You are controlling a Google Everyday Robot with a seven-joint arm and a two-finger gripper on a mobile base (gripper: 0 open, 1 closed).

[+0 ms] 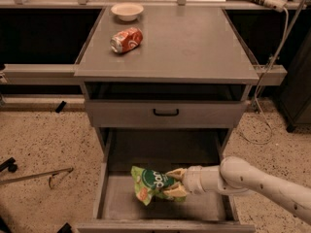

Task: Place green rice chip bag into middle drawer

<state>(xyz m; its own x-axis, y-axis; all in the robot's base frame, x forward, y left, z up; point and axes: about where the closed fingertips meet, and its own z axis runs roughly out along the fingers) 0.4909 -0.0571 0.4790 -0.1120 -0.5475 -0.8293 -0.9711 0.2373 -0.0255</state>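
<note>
While the middle drawer (116,204) stands pulled out at the bottom of the cabinet, the gripper (174,183) sits inside its opening, low over the grey floor and right of centre. It reaches in from the right on a white arm (252,179) that crosses above the drawer's right wall.

Gripper state: clenched on the green rice chip bag (149,182). The tan fingers (176,173) pinch the bag's right end from above and below.

Bag position: within the drawer outline, near the middle, logo patch facing up. Its left end hangs free and droops toward the drawer floor. Cannot tell whether that end touches the floor. Bare grey floor shows left of the bag and in front of it.

Above the open drawer:
- a closed drawer front (126,114) with a small black handle (165,112) at its centre
- an open dark slot between that front and the cabinet top (194,42)

On the cabinet top:
- a red-orange soda can (126,40) lying on its side, left of centre
- a white bowl (127,11) behind it, near the back edge, apart from the can

A thin cable (272,76) hangs down past the cabinet's right side to the speckled floor (43,140)
</note>
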